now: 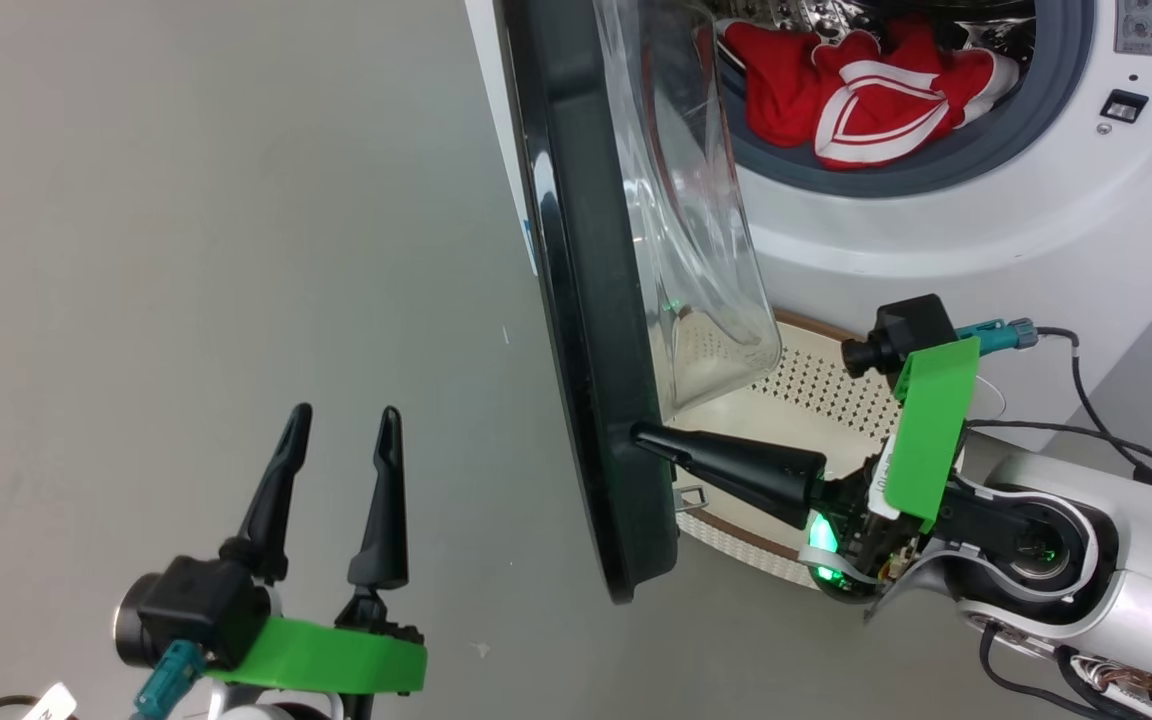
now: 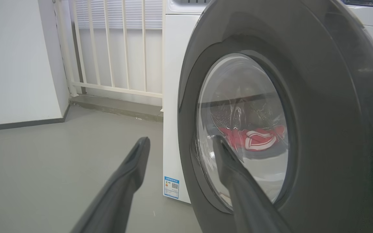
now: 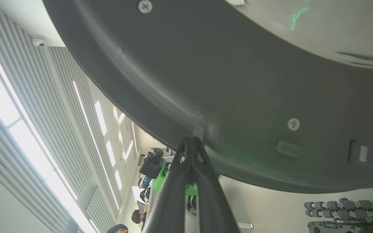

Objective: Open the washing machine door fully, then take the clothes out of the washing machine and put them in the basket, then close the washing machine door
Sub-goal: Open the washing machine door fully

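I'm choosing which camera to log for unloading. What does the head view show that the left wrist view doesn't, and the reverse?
Head view adds: the cream perforated basket on the floor in front of the washing machine, and the right pincer, shut, its tip against the inner rim of the washing machine door. Left wrist view adds: a white barred railing beside the machine, and the door's outer face. Both share: the opened door, the red clothes in the drum, and the open left pincer.

White forearm (image 1: 1151, 575) bears green bracket (image 1: 931, 430), black camera (image 1: 904, 332), dark tapered fingers (image 1: 736, 468).
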Available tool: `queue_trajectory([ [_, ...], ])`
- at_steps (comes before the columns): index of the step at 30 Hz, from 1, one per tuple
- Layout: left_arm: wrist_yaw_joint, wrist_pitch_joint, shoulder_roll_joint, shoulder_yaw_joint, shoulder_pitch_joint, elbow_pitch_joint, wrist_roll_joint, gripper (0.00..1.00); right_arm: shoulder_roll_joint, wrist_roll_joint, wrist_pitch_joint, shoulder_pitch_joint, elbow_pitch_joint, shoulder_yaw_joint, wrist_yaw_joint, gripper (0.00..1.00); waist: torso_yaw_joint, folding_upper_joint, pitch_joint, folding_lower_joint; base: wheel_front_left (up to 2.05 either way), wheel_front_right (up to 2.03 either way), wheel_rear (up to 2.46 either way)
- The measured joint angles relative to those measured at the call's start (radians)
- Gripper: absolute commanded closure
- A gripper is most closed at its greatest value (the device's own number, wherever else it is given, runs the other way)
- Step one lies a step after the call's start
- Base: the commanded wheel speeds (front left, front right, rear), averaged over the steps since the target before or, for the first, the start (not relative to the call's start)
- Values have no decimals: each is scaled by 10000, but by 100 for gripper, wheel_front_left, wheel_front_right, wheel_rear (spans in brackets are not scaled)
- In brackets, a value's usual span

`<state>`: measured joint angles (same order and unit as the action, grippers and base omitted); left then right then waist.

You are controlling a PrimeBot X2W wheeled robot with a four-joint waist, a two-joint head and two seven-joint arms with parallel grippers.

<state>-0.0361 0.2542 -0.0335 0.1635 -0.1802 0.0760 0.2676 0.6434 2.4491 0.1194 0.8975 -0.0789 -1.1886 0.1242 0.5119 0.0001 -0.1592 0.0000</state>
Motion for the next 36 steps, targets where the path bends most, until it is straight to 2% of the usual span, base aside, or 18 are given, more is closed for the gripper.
queue_trajectory([
  [7,-19,0,0,2,0,-2,58,0,299,370,-466,542,-393,-541,0,100,-100,-1,-61,0,0,0,0],
  [16,-31,0,0,-19,-1,-13,56,0,608,345,-1124,764,-629,-756,0,100,-265,0,-45,1,0,0,0],
  [17,-31,0,0,-23,-1,-21,58,0,660,280,-1221,765,-625,-802,0,94,-285,0,-47,0,0,0,0],
  [19,-31,0,0,-29,-1,-36,58,0,752,144,-1413,770,-589,-857,0,60,-323,0,-56,0,0,0,0],
  [20,-31,0,0,-29,-1,-40,58,0,771,29,-1530,771,-556,-865,0,53,-340,0,-59,0,0,0,0],
  [22,-31,0,0,-36,-1,-44,58,0,786,-318,-1772,806,-474,-899,0,10,-368,0,-59,0,0,0,0],
  [23,-31,0,0,-44,-1,-44,58,0,800,-543,-1894,861,-387,-920,0,0,-381,0,-57,0,0,0,0],
  [30,-31,0,0,-61,1,-44,59,0,842,-2876,-2428,858,506,-947,0,0,-446,0,13,0,0,0,0],
  [31,-31,0,0,-61,1,-44,59,0,842,-2876,-2428,858,506,-947,0,0,-446,0,13,0,0,0,0],
  [32,-31,0,0,-73,5,-44,58,0,807,-3670,-2462,730,872,-941,0,0,-469,0,41,0,0,0,0],
  [36,-31,0,-2,-121,65,-44,54,0,598,-5009,-2731,342,1567,-970,0,0,-525,0,97,0,0,0,0],
])
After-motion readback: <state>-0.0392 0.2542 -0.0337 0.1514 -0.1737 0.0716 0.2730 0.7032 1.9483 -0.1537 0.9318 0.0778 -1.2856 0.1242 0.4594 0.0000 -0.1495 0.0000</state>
